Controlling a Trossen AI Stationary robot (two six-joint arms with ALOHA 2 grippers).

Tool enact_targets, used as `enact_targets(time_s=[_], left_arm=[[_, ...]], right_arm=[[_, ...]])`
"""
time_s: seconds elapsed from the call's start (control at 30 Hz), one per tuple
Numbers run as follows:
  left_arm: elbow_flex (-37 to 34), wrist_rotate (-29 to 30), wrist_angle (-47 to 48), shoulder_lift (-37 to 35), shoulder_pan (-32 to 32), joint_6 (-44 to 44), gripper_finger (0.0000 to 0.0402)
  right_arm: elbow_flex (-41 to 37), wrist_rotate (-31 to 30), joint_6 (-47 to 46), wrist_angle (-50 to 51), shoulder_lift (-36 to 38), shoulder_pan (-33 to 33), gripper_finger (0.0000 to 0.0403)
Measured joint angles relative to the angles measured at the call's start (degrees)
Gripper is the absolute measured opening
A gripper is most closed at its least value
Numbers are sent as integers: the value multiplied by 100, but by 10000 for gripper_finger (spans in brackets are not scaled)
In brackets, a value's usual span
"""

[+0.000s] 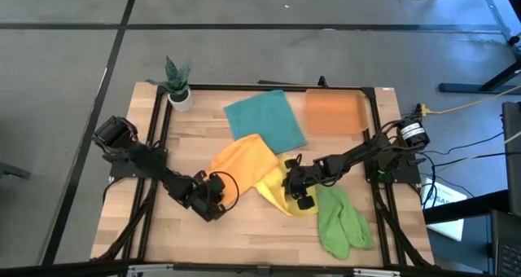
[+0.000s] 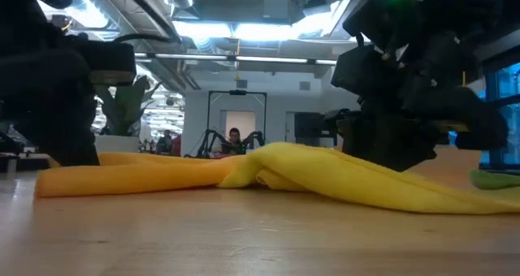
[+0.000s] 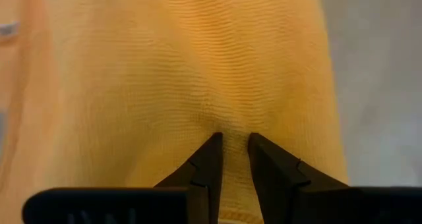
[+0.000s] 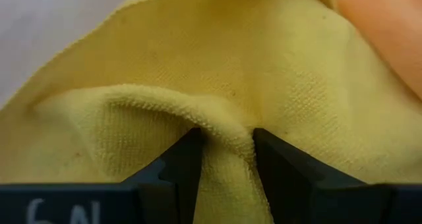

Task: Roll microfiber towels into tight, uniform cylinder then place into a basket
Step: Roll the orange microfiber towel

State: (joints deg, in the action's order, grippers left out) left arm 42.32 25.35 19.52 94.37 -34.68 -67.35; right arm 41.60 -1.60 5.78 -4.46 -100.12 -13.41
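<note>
The orange towel lies in the table's middle, partly over the yellow towel, which humps up in the low view. My left gripper is shut on the orange towel's near left part. My right gripper is shut on the yellow towel's right part. A teal towel lies flat farther back, and a light green towel is crumpled at the near right. The translucent orange basket stands at the far right. My left gripper pinches a small pucker of the orange towel between its two fingertips, slanting down from the table's near left. The cloth around the pinch lies spread out; its left end rests on the table. My right gripper pinches a raised fold of the yellow towel between its two fingers, slanting down from the table's right. The fold bulges up between the fingers, several layers thick. The rest of the towel lies slack on the table.
A white pot with a green plant stands at the far left corner. A black frame runs around the table. Bare wood shows along the near edge.
</note>
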Motion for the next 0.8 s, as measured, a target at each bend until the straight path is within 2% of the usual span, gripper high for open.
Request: enact_targets(time_s=[0.4, 0.6, 0.8], left_arm=[[-17, -110, -543, 22, -166, -4, 70], [-17, -137, -561, 22, -166, -7, 69], [-17, -132, -567, 22, -166, -9, 69]], right_arm=[[-11, -937, -146, 55, -10, 310, 145], [-18, -1649, -144, 78, -20, 579, 145], [-28, -2035, -107, 80, -25, 957, 145]])
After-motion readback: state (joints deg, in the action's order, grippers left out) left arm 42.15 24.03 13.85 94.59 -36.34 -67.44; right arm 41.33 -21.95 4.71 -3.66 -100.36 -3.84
